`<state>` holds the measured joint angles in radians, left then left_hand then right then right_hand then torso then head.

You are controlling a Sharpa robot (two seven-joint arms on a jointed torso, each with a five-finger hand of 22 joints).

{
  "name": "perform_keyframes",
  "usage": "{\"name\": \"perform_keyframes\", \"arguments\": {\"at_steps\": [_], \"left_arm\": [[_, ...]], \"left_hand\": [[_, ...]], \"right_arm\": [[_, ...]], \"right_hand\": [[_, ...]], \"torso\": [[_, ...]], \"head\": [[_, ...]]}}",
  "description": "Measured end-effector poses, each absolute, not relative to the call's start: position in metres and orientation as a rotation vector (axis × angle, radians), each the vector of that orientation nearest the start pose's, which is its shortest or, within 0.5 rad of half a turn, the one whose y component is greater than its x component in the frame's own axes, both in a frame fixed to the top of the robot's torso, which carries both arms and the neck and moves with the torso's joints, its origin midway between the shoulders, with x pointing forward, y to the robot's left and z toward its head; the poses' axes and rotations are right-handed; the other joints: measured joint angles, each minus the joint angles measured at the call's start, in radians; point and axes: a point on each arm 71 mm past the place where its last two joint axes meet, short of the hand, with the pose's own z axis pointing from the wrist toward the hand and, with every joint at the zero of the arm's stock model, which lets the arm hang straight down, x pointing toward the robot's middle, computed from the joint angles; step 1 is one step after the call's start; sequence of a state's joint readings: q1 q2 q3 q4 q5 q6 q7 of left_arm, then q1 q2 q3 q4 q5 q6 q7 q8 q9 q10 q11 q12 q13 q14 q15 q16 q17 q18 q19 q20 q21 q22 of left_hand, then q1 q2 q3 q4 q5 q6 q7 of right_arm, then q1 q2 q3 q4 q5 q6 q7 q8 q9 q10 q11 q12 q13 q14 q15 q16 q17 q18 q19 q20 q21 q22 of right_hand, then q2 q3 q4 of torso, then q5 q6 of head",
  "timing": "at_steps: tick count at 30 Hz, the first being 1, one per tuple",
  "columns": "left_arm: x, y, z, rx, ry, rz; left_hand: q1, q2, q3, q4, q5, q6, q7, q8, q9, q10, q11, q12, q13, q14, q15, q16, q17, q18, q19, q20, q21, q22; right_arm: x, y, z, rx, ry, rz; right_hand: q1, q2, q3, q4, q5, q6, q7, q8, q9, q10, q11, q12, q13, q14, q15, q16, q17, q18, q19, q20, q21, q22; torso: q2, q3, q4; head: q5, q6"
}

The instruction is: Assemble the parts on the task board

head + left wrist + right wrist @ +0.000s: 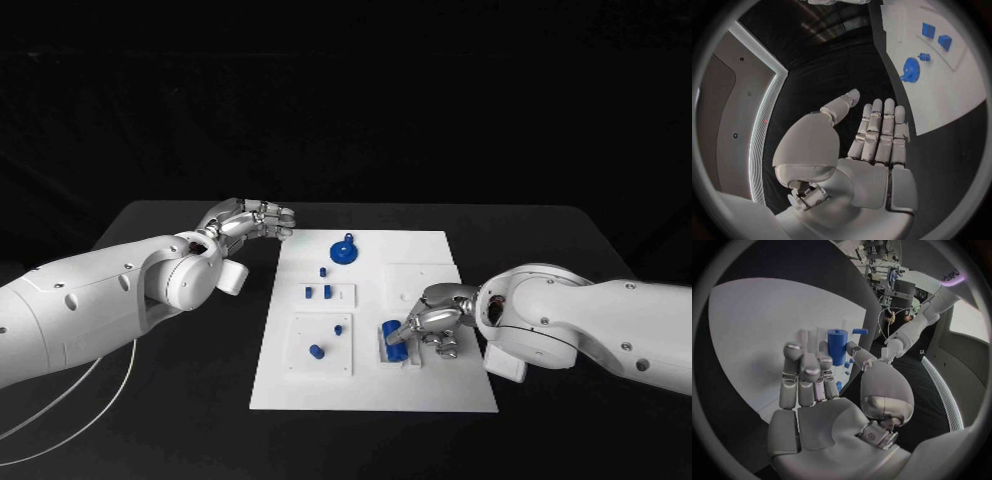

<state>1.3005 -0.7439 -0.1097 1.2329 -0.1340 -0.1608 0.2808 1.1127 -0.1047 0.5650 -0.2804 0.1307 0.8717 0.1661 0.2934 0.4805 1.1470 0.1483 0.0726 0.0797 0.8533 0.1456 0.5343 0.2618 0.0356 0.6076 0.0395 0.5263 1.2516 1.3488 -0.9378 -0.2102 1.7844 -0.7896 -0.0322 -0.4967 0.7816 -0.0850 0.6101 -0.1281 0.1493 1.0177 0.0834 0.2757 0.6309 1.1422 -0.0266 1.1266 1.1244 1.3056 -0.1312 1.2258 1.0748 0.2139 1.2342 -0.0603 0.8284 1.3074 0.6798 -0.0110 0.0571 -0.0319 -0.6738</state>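
Observation:
The white task board (433, 395) lies in the middle of the black table. My right hand (433, 325) hovers low over its near right part. A thumb and a finger (824, 360) close on either side of a blue cylinder (837, 345), which lies in a white holder. My left hand (253, 220) hangs off the board's far left corner with its fingers (879, 130) straight and nothing in it. A round blue part (345, 250) (911, 70) lies on the far part of the board. Small blue parts (309, 293) (316, 351) stand in the square plates on the left side.
The board (942, 90) carries raised white square plates (322, 345) on its left half. A white cable (87, 385) trails under my left arm across the table's near left. Bare black table surrounds the board on both sides.

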Motion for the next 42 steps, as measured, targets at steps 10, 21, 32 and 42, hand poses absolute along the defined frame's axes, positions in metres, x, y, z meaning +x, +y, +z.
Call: {"name": "perform_keyframes", "arguments": {"at_steps": [10, 21, 32, 42], "left_arm": [[0.5461, 0.2401, -0.1717, -0.960, 1.551, -1.386], [0.5461, 0.2401, -0.1718, -0.961, 1.552, -1.386], [0.5461, 0.2407, -0.1719, -0.962, 1.553, -1.384], [0.5461, 0.2413, -0.1720, -0.963, 1.553, -1.383]], "left_hand": [[-0.004, -0.004, 0.000, 0.000, 0.000, 0.000, 0.000, 0.000, 0.000, 0.000, 0.000, 0.000, 0.000, 0.000, 0.000, -0.004, 0.001, 0.000, 0.000, 0.000, 0.000, 0.001], [-0.008, -0.001, 0.000, 0.000, 0.000, 0.000, 0.000, 0.000, 0.000, 0.000, 0.000, 0.000, -0.001, 0.000, 0.000, -0.004, 0.002, 0.000, 0.000, 0.000, 0.000, 0.001], [-0.008, -0.001, -0.002, 0.002, 0.000, -0.006, 0.001, 0.000, -0.001, -0.004, 0.004, 0.000, -0.002, 0.000, 0.000, -0.004, 0.003, 0.000, 0.000, 0.000, 0.000, 0.002], [-0.008, -0.001, -0.002, 0.002, 0.000, -0.006, 0.001, 0.000, -0.001, -0.004, 0.004, 0.000, -0.002, 0.000, 0.000, -0.008, 0.004, 0.000, 0.000, 0.000, -0.004, 0.003]], "right_arm": [[0.4213, -0.1903, -0.2051, 0.339, 2.377, 0.648], [0.4214, -0.1894, -0.2068, 0.329, 2.374, 0.641], [0.4188, -0.1935, -0.2071, 0.310, 2.374, 0.669], [0.4131, -0.1971, -0.2065, 0.256, 2.398, 0.712]], "right_hand": [[-0.016, -0.024, -0.009, 0.003, -0.018, 0.000, 0.000, -0.001, 0.002, 0.000, 0.000, -0.004, 0.000, 0.002, 0.002, -0.004, 0.000, 0.000, 0.000, 0.000, 0.000, 0.000], [-0.106, -0.038, -0.165, -0.065, 0.005, -0.003, 0.002, -0.010, 0.011, -0.003, 0.002, -0.008, 0.005, 0.000, 0.000, -0.015, 0.004, 0.002, -0.013, -0.003, 0.000, 0.000], [-0.154, -0.064, -0.213, -0.106, -0.095, -0.007, 0.000, -0.025, 0.010, -0.011, -0.004, -0.012, 0.006, -0.007, -0.001, -0.023, 0.004, 0.002, -0.018, -0.014, -0.016, 0.000], [-0.091, -0.039, -0.203, -0.157, -0.090, -0.007, -0.001, -0.024, 0.017, -0.011, -0.004, -0.012, 0.007, -0.003, -0.005, -0.023, 0.008, 0.001, -0.018, -0.015, -0.016, 0.000]], "torso": [[-0.001, 0.0013, -0.0012], [-0.001, 0.0014, -0.0018], [-0.001, 0.0015, -0.0013], [-0.001, 0.0014, -0.0013]], "head": [[0.003, -0.005], [0.004, -0.005], [0.005, -0.006], [0.006, -0.004]]}}
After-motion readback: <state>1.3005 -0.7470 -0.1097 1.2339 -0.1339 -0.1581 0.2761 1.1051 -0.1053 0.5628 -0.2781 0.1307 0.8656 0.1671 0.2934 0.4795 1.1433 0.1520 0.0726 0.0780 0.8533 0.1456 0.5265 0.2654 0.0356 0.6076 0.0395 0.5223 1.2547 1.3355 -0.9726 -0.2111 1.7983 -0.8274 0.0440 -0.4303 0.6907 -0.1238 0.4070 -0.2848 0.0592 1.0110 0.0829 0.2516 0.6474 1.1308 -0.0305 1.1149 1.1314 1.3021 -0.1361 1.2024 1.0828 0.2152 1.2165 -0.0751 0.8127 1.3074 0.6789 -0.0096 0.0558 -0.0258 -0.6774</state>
